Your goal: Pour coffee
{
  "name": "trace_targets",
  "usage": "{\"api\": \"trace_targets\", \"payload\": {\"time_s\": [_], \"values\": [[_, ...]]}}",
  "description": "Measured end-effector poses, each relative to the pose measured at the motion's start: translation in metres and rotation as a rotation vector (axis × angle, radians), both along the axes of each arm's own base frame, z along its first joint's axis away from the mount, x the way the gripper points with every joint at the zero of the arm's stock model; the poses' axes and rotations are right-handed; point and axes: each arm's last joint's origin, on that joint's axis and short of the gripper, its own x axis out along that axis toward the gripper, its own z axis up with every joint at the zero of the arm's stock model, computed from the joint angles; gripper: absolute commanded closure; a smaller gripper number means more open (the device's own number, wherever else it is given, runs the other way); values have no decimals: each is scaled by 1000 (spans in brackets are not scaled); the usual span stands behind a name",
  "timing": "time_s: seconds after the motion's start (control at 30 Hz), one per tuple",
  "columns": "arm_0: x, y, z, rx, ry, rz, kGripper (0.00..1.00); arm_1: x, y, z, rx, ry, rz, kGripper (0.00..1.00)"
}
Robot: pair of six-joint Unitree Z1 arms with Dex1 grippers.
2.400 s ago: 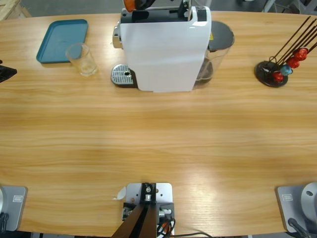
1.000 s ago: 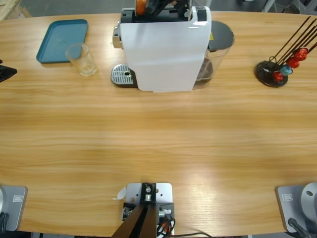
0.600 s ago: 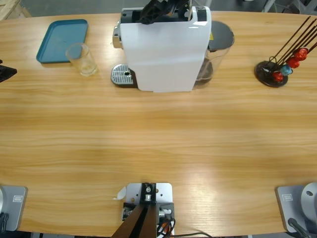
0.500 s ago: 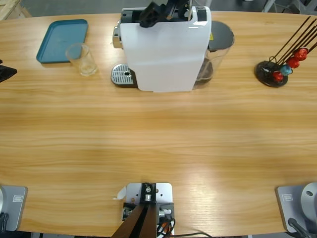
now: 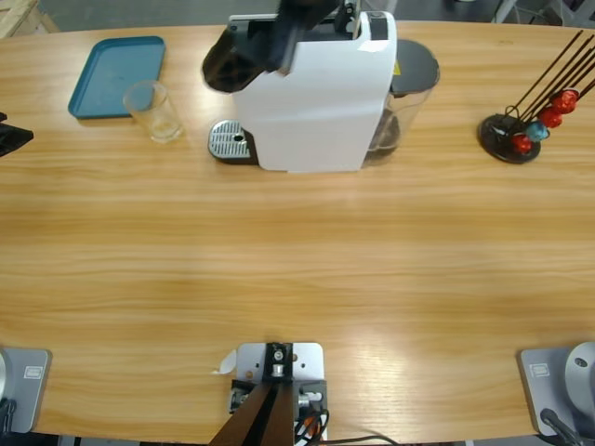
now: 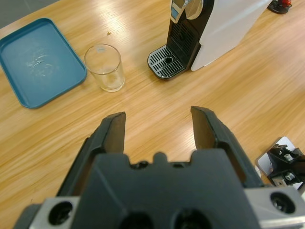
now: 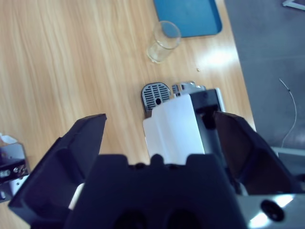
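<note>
No coffee shows in any view. The clear glass (image 5: 153, 110) (image 6: 105, 67) (image 7: 163, 42) looks empty and stands upright on the table between the blue tray (image 5: 116, 63) and the white coffee machine (image 5: 311, 93) (image 7: 176, 129). The machine's drip grate (image 5: 232, 141) (image 6: 167, 62) is bare. My right gripper (image 7: 159, 119) hangs open high above the machine, nothing between its jaws; in the high view it is the dark shape (image 5: 246, 46) over the machine's top left. My left gripper (image 6: 158, 114) is open and empty, well short of the glass.
A black capsule stand (image 5: 511, 135) with red and blue capsules sits at the back right. The machine's water tank (image 5: 409, 93) is on its right side. A black part of an arm (image 5: 11, 136) pokes in at the left edge.
An orange thing by the gripper at the machine's top has gone from sight. The right gripper has since come up and forward-left over the machine, now looming larger.
</note>
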Motion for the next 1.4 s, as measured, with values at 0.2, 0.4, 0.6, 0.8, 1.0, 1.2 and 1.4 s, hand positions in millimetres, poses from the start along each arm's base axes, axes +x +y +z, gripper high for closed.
{"api": "trace_targets", "payload": {"time_s": [0.2,0.4,0.6,0.8,1.0,1.2,1.4], "values": [[0,0,0,-2,1,-3,414,-28,-55,15,-1,-19,-131,1000],[0,0,0,-5,0,-6,414,-41,-91,17,-78,-15,-236,1000],[0,0,0,-5,1,-6,414,-32,-118,29,98,176,-195,1000],[0,0,0,-5,1,-6,414,-27,-123,38,129,77,-222,1000],[0,0,0,-5,1,-6,414,-23,-125,38,114,25,-280,1000],[0,0,0,-5,0,-6,414,-7,-110,19,51,41,-320,1000],[-1,0,1,-8,-5,-6,414,5,-108,24,51,-136,-470,1000]]}}
